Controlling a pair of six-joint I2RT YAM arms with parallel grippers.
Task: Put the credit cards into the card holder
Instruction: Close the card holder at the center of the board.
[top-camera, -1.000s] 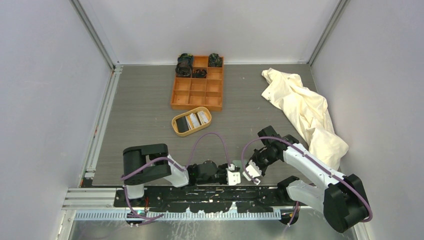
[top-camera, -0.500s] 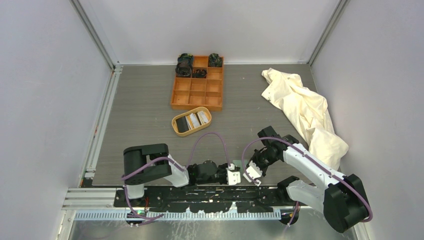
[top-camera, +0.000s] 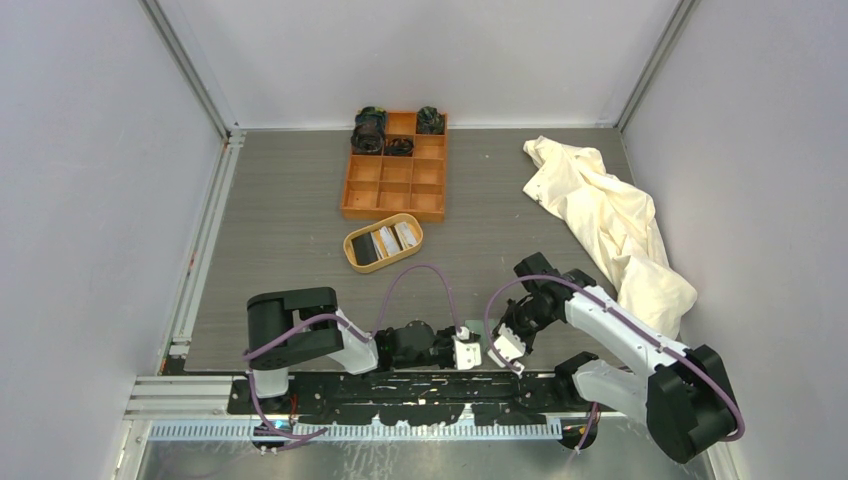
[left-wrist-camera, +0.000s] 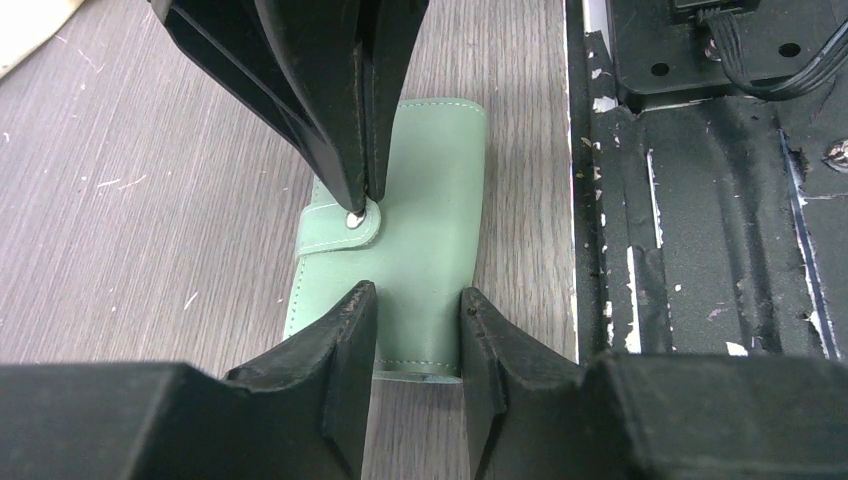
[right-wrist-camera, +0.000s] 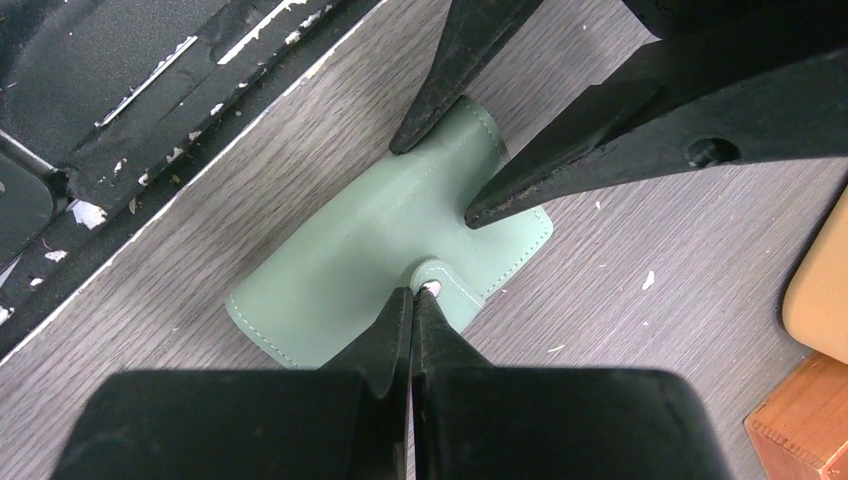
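Note:
The sage-green card holder (left-wrist-camera: 430, 170) (right-wrist-camera: 330, 260) lies folded shut at the table's near edge, barely showing between the two grippers (top-camera: 487, 349). My left gripper (left-wrist-camera: 417, 300) (top-camera: 468, 351) pinches one short end, with one finger on top of the soft leather and the other at its edge. My right gripper (right-wrist-camera: 413, 292) (top-camera: 500, 350) is shut, its joined tips resting on the snap of the strap tab (left-wrist-camera: 345, 225). The credit cards (top-camera: 388, 239) lie in the oval tan tray (top-camera: 352, 255) farther back.
An orange compartment box (top-camera: 395, 180) with dark items in its back cells (top-camera: 370, 130) stands behind the tray. A crumpled cream cloth (top-camera: 610, 225) covers the right side. The black base rail (left-wrist-camera: 700, 200) runs right beside the card holder.

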